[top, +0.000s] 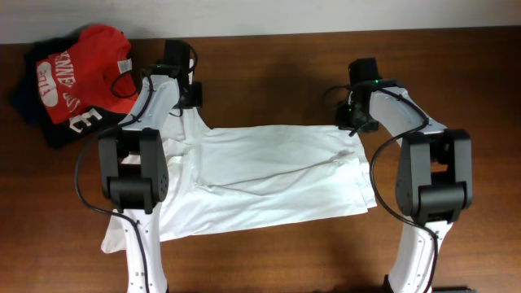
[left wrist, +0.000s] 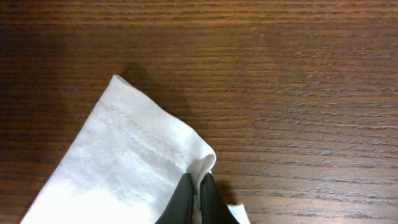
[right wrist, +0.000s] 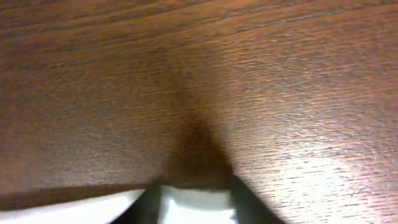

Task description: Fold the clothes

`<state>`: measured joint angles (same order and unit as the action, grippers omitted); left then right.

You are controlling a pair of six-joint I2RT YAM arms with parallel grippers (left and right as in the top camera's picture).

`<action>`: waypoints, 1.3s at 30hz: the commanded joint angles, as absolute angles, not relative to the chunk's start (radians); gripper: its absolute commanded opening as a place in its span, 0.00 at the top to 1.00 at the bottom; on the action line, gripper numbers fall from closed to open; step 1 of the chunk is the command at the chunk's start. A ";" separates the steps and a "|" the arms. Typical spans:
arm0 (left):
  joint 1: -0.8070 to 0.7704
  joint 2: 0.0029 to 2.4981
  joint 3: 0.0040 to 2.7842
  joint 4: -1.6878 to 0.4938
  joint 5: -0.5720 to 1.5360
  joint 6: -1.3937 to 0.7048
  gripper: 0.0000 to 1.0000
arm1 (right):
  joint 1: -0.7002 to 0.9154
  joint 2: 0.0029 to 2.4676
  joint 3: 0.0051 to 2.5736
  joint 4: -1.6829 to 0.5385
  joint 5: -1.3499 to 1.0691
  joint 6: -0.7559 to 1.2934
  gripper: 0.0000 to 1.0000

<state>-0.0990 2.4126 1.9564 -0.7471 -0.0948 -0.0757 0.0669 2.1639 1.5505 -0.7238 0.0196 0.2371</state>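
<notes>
Left wrist: left jaws clamped on the white T-shirt (left wrist: 112,162) hem; right jaws blurred, grip unclear.

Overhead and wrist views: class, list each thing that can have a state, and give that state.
White T-shirt: laid out wide, creased.
Left gripper: shut on the T-shirt's hemmed corner.
Right gripper: straddles white fabric; grip unclear in the blur.
Red shirt: crumpled atop the dark garments.
Dark garments: piled under the red shirt.
</notes>
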 commanded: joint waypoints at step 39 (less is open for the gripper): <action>-0.012 2.114 1.383 -1.624 -0.171 -0.358 0.01 | -0.022 2.043 1.560 -1.535 0.017 0.320 0.17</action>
